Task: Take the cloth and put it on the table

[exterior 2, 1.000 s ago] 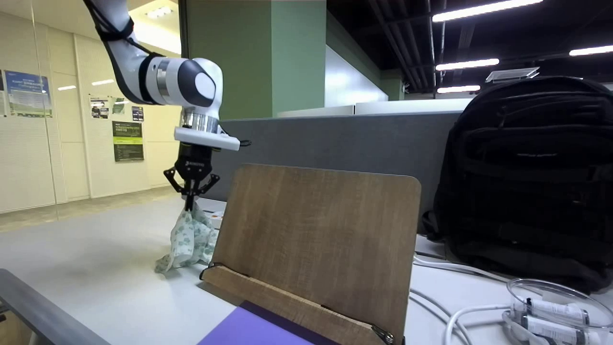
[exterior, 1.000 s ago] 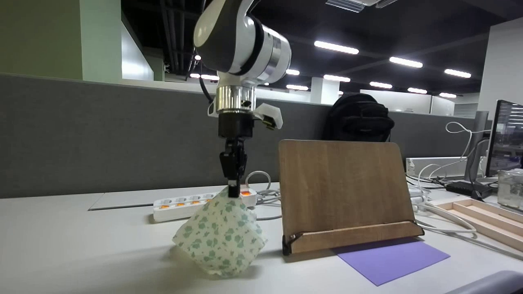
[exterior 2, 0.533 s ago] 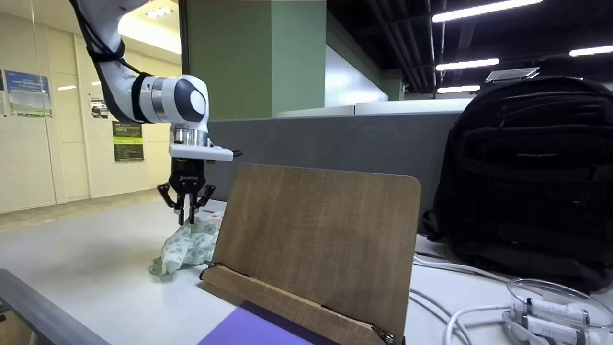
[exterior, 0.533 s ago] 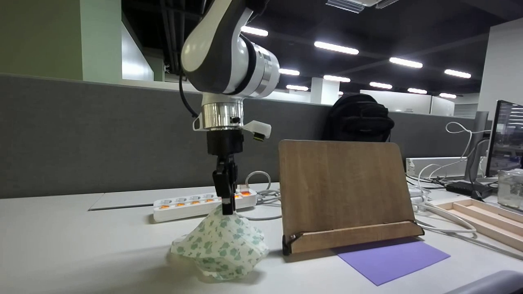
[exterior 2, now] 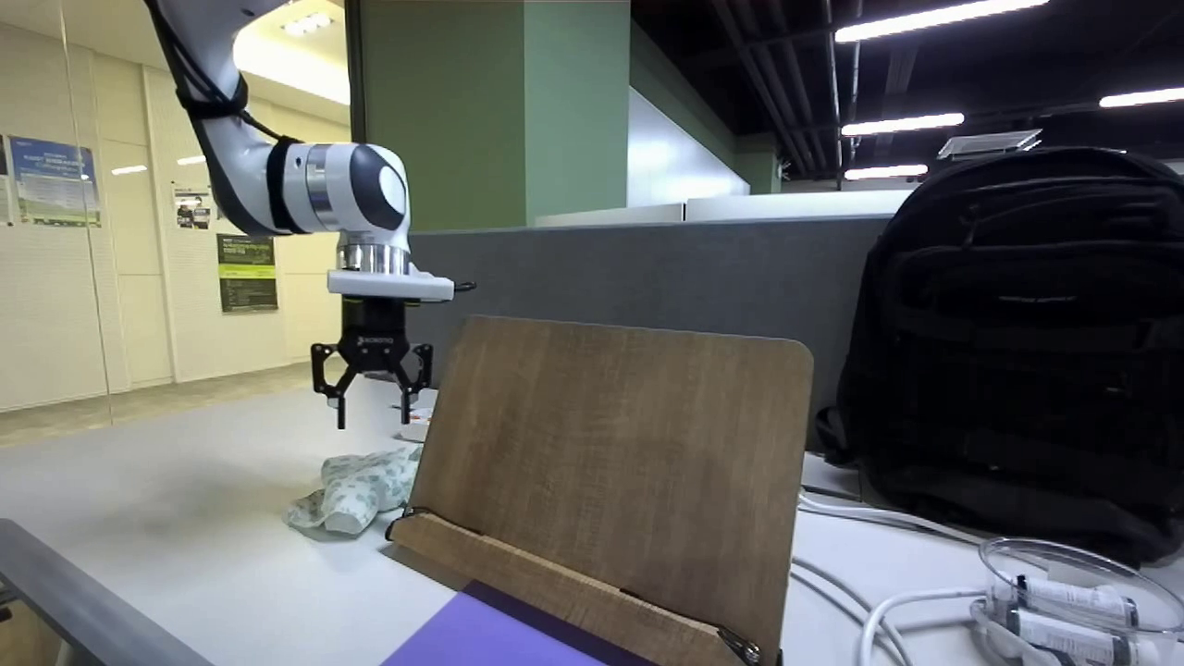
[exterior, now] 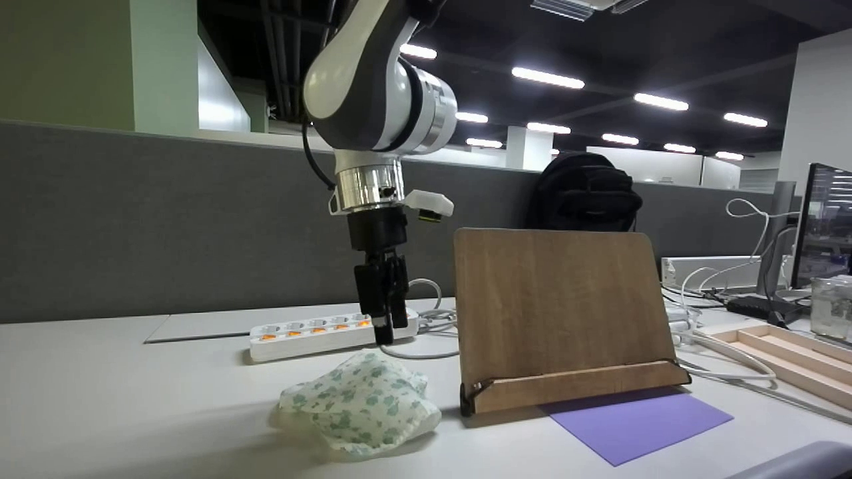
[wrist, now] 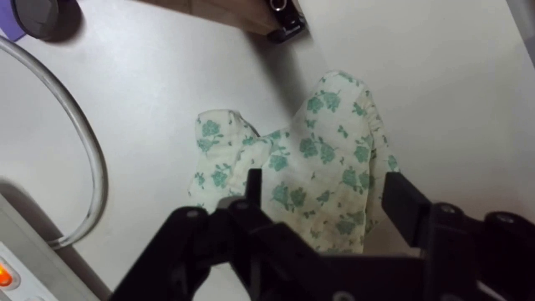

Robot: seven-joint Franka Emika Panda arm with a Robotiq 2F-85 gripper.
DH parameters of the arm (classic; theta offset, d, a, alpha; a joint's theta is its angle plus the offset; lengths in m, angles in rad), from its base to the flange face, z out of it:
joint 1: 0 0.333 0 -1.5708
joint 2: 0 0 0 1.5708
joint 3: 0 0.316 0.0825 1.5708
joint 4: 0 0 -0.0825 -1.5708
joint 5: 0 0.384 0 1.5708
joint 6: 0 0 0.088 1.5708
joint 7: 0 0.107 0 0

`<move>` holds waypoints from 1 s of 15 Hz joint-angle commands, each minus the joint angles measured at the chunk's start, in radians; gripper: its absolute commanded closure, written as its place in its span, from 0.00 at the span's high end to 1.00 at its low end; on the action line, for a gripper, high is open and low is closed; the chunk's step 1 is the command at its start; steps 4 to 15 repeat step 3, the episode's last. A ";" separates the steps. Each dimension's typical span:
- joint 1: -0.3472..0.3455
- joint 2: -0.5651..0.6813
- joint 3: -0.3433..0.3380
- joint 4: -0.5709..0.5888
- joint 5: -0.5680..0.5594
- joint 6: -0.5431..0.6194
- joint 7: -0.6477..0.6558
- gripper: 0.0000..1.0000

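The cloth (exterior: 363, 402), pale with green flower prints, lies crumpled on the light table (exterior: 133, 386). In both exterior views my gripper (exterior 2: 374, 422) hangs above the cloth, its fingers spread apart and a gap left beneath them. From the wrist view, the cloth (wrist: 322, 154) shows below and between the two black fingertips, which do not pinch it. Its near end is hidden behind the gripper body in that view.
A brown wooden board stand (exterior: 559, 313) rises close beside the cloth, with a purple sheet (exterior: 639, 426) under its front. Behind the cloth lie a white power strip (exterior: 313, 336) and its cable (wrist: 90, 138). A black backpack (exterior 2: 1017, 351) stands at the back.
The gripper lowered with the cloth, then its fingers parted and let it go. The cloth has slumped onto the table, and the gripper hangs above it.
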 commanded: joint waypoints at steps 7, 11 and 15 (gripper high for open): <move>0.002 -0.031 -0.013 0.005 -0.073 -0.012 0.104 1.00; 0.002 -0.031 -0.013 0.005 -0.073 -0.012 0.104 1.00; 0.002 -0.031 -0.013 0.005 -0.073 -0.012 0.104 1.00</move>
